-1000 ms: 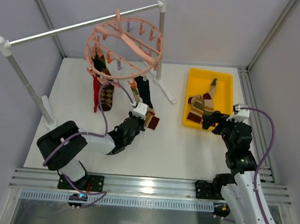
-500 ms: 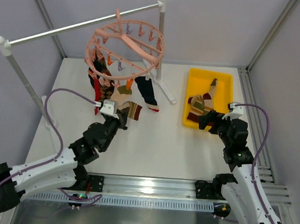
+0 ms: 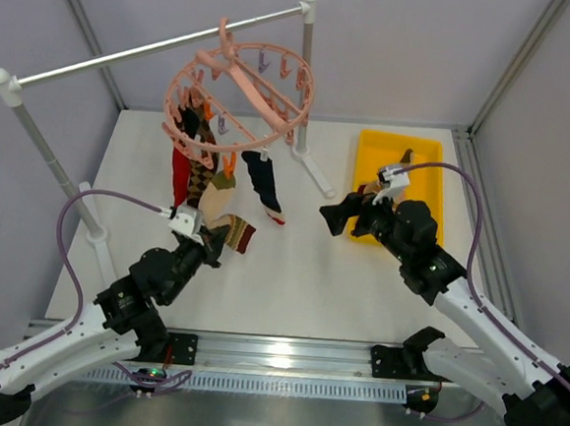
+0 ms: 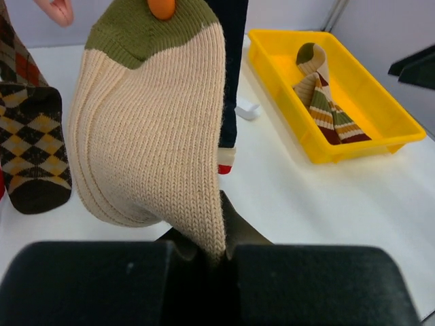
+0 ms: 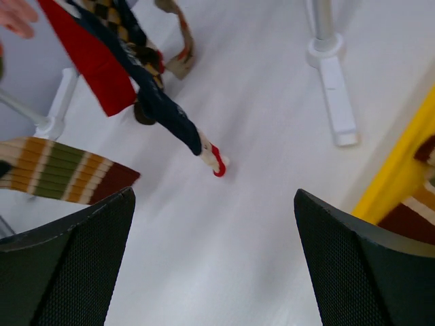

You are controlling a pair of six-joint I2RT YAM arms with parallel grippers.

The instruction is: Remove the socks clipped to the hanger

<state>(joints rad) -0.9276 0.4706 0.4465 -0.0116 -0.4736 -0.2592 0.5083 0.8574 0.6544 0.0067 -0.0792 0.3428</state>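
Note:
The salmon-pink hanger point(image 3: 243, 96) hangs from the grey rail. Clipped to it are a red sock point(image 3: 178, 173), an argyle sock point(image 3: 200, 172) and a navy sock point(image 3: 264, 179) with a red toe. My left gripper point(image 3: 214, 239) is shut on a tan ribbed sock point(image 4: 153, 129) with an olive toe and striped leg. An orange clip point(image 4: 162, 7) still holds its toe. My right gripper point(image 3: 336, 217) is open and empty, right of the navy sock point(image 5: 170, 115), its fingers point(image 5: 68, 265) wide apart above the table.
A yellow tray point(image 3: 430, 155) at the right holds striped socks point(image 4: 325, 105). The rail's white posts and feet point(image 5: 334, 78) stand at the table's left and back centre. The tray's edge point(image 5: 401, 173) shows at my right gripper's right.
My left gripper has drawn back to the left and nearer with the tan sock, stretching it from its clip. My right gripper has swung left from the tray toward the hanging socks. The hanger has tilted.

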